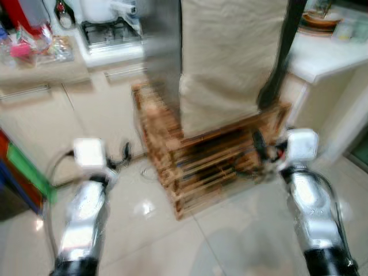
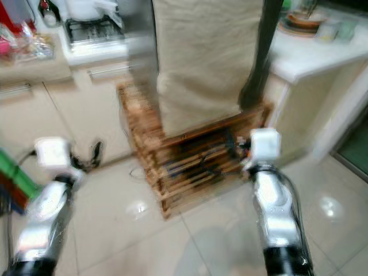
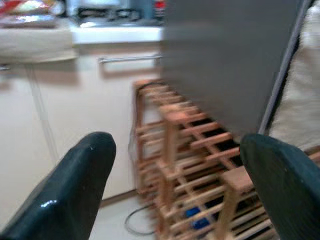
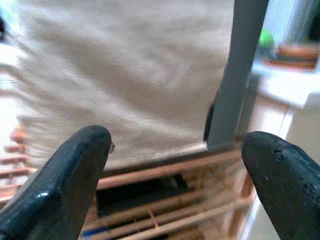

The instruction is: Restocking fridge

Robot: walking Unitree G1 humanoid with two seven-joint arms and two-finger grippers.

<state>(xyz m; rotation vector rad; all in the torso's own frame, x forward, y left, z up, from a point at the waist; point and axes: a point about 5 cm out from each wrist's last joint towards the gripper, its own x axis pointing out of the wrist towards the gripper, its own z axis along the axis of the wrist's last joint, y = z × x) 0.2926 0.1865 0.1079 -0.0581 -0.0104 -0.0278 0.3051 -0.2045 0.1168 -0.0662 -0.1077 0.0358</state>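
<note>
A tall grey appliance [image 1: 162, 46], which looks like the fridge, stands on a slatted wooden rack [image 1: 195, 164] straight ahead. A beige cloth [image 1: 230, 57] hangs over its front. The head views are blurred. My left gripper [image 3: 175, 150] is open and empty, held low to the left of the rack and facing the grey side panel [image 3: 225, 65]. Also open and empty, my right gripper [image 4: 175, 145] is in front of the rack's right end, facing the cloth [image 4: 125, 75]. In the left eye view both silver arms reach forward, the left [image 1: 86, 213] and the right [image 1: 307, 207].
Beige cabinets and a counter with a gas stove [image 1: 109, 31] run along the left. A white counter [image 1: 328, 54] with dishes stands at the right. A cable [image 1: 146, 171] lies on the glossy tiled floor by the rack. A green and red object [image 1: 26, 172] sits at far left.
</note>
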